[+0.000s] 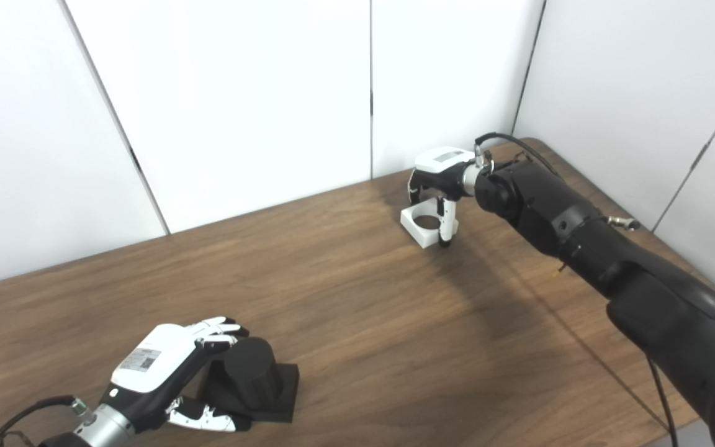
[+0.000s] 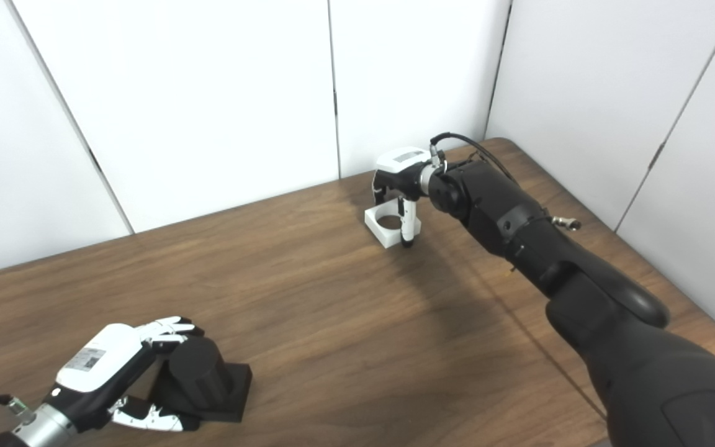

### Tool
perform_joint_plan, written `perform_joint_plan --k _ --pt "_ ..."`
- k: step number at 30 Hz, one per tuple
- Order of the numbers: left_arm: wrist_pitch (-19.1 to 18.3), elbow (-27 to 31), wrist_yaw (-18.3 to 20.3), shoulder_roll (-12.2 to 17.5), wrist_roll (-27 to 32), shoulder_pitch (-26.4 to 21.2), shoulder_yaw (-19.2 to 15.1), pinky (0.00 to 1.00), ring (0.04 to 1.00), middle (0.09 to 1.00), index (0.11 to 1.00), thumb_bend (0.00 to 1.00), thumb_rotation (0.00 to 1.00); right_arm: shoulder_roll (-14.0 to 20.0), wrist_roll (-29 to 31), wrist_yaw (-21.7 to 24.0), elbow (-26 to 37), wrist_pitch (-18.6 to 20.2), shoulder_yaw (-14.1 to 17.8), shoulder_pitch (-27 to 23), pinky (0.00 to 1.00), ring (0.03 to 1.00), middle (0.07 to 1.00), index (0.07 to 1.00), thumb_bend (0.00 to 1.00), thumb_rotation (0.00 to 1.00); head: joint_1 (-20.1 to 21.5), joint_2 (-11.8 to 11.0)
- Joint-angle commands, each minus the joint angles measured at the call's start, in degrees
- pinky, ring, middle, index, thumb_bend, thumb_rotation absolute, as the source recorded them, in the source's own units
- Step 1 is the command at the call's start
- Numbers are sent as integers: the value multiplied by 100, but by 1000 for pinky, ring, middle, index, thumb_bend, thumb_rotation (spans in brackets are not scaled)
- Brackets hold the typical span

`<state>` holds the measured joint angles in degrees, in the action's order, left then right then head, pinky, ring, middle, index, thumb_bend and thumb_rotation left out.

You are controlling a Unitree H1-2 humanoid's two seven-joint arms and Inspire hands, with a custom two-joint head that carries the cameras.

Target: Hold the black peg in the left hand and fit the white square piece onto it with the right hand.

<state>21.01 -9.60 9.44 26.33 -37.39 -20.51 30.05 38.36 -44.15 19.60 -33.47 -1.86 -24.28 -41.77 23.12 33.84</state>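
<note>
Peg stage nearly done: left hand wrapping black peg near front-left of table. Right hand closing around white square piece far back, seemingly not lifted. Fitting remaining.

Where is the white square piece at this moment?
In both views the white square piece sits on the table slightly right of centre, near the back wall, directly under the right hand, far from the black peg at the near left.
</note>
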Motion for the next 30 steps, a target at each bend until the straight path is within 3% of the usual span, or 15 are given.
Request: perform_joint_plan --k 1,6,19,30 --pt "-112 -166 502 317 -350 230 160 782 887 822 487 524 59 55 35 -198 117 -152 43 9 668 777 773 482 522 126 -14 19" --pt "-87 -170 491 338 -328 225 143 784 883 821 487 524 59 72 42 -362 375 -106 191 117 668 794 776 482 523 126 -31 39" --pt "-36 -164 517 421 -296 161 113 763 879 815 487 524 59 101 202 -391 1273 19 648 384 815 832 791 482 523 129 -123 90" --pt "-179 -87 693 351 -361 91 153 774 898 827 487 525 62 148 585 16 2052 52 978 619 711 807 778 482 523 127 -820 304"
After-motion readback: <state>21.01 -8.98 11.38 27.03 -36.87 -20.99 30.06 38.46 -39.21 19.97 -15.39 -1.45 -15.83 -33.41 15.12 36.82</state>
